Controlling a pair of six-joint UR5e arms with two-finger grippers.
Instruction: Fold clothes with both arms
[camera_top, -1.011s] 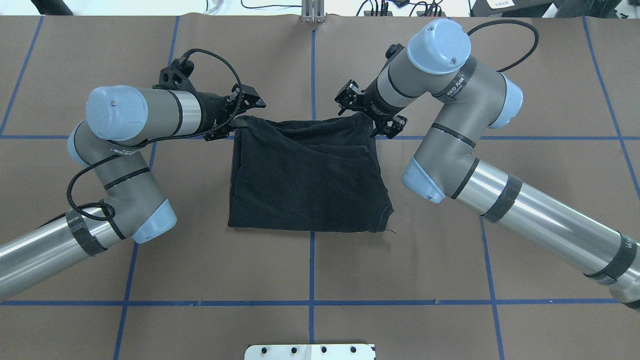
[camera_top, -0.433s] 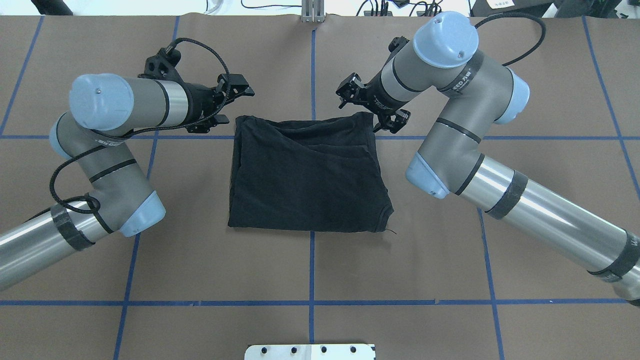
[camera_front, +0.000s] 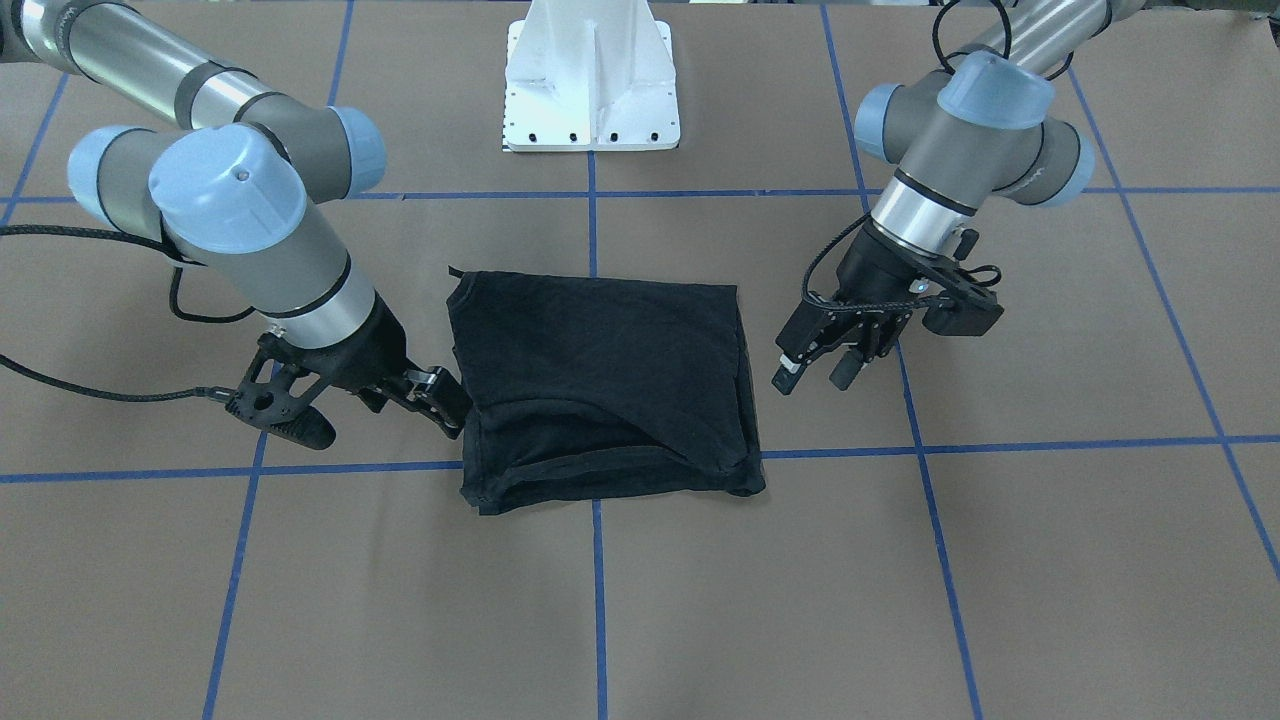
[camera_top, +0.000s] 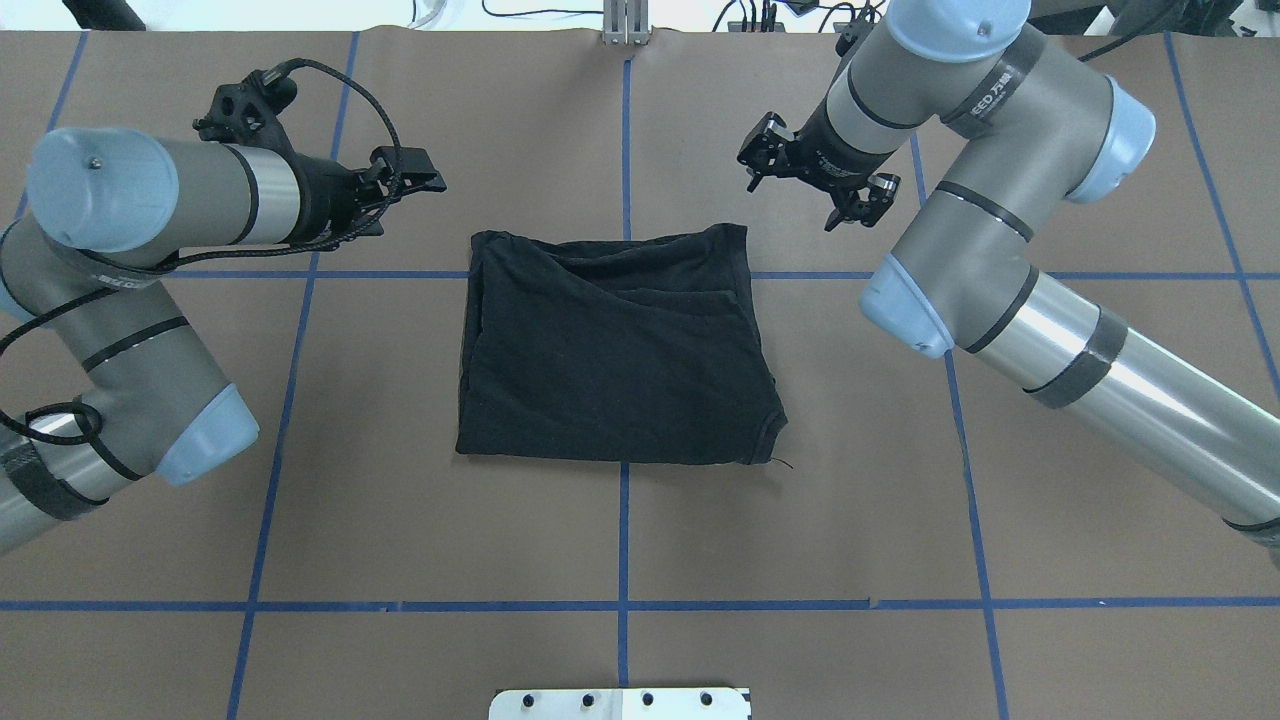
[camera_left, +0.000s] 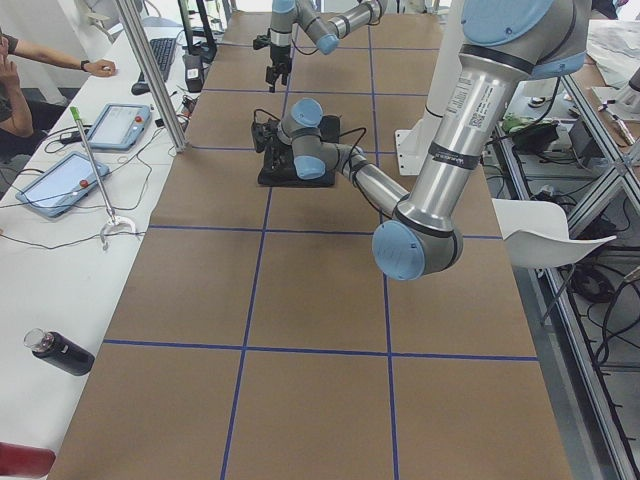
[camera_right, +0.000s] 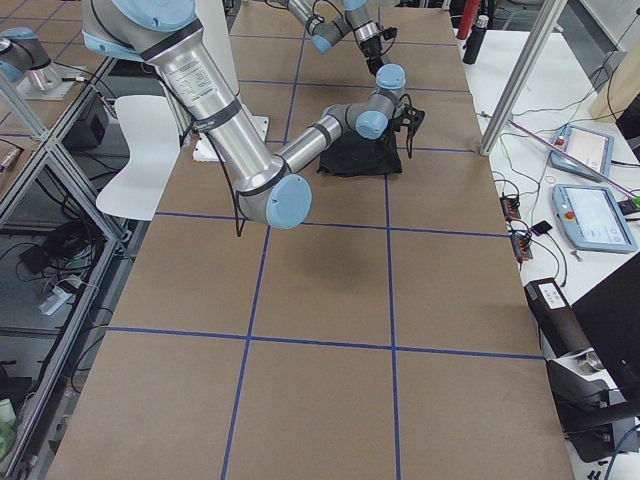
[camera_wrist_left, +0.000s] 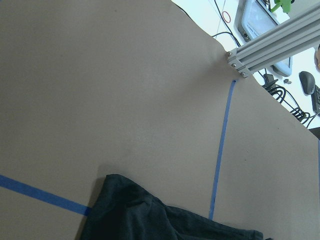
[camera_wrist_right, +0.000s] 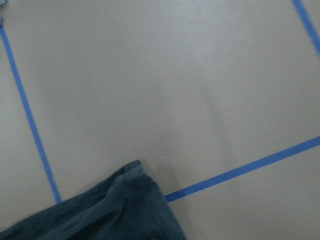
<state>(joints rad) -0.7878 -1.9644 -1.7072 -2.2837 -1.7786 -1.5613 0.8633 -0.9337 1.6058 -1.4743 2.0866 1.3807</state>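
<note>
The black short-sleeved T-shirt of soft fabric (camera_top: 615, 350) lies folded into a rough rectangle at the middle of the brown paper-covered table (camera_top: 450, 540). It sits astride the centre line of blue tape, and its edge farthest from the robot runs along a cross line of tape. A diagonal fold crosses the top layer near that far edge. A hemmed corner juts out at the near corner on the robot's right.

The black two-finger left gripper (camera_front: 812, 372) hangs just off the shirt's far left corner, apart from the cloth — its jaws are spread wide with nothing between them. The black two-finger right gripper (camera_top: 808, 185) stands raised beyond the far right corner, its jaws likewise wide apart and empty. In the front-facing view it overlaps the shirt's side edge, but the overhead and right wrist views show it off the fabric.

The grey and silver left arm (camera_top: 150, 250) and right arm (camera_top: 1000, 200) reach in from the robot's side, with their elbows flanking the shirt. Bare brown paper runs from all four shirt edges towards the table's edges. A white pedestal base (camera_front: 590, 80) stands at the middle of the robot-side edge — an aluminium post (camera_wrist_left: 270, 40) at the far one.
</note>
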